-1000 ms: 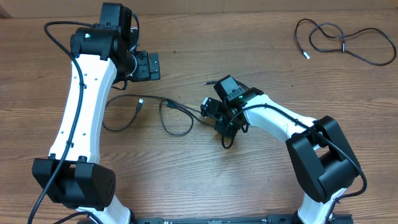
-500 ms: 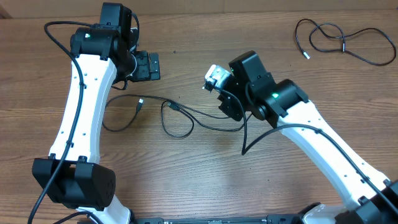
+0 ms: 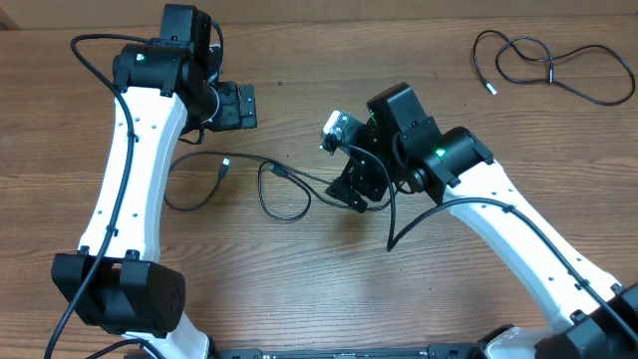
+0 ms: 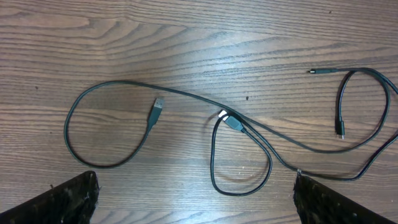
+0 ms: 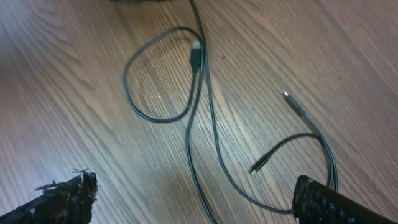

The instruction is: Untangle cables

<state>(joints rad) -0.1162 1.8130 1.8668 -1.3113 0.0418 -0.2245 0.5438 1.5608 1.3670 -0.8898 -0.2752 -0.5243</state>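
Wooden surface (image 3: 429,50), two arms over it.

Cables (image 3: 277,171): loose black loops lying flat at centre-left of the overhead frame, between the two arms. One large loop at left ends in a flat plug (image 3: 224,165). A smaller loop sits right of it, and the cords cross at its top.

Separate cable (image 3: 548,70): upper right of the overhead frame, loosely looped, silver tip at its left end, well apart from both arms.

Left fingers (image 3: 237,105): upper left of centre, above the cables in the frame, not touching them. In the left wrist view the left fingers (image 4: 74,199) show at the bottom corners, spread wide, nothing between them. The cables (image 4: 231,120) lie across the middle of that frame, above the fingertips, flat plug (image 4: 155,112) inside the left loop.

Right fingers (image 3: 354,184): at centre, high above the right end of the cords. In the right wrist view the right fingers (image 5: 65,199) sit at the bottom corners, released, gripping nothing. The cables (image 5: 196,55) run down the middle of the frame and pass between the fingertips on the surface far below. Two thin cord ends lie at right, one silver-tipped (image 5: 287,94).
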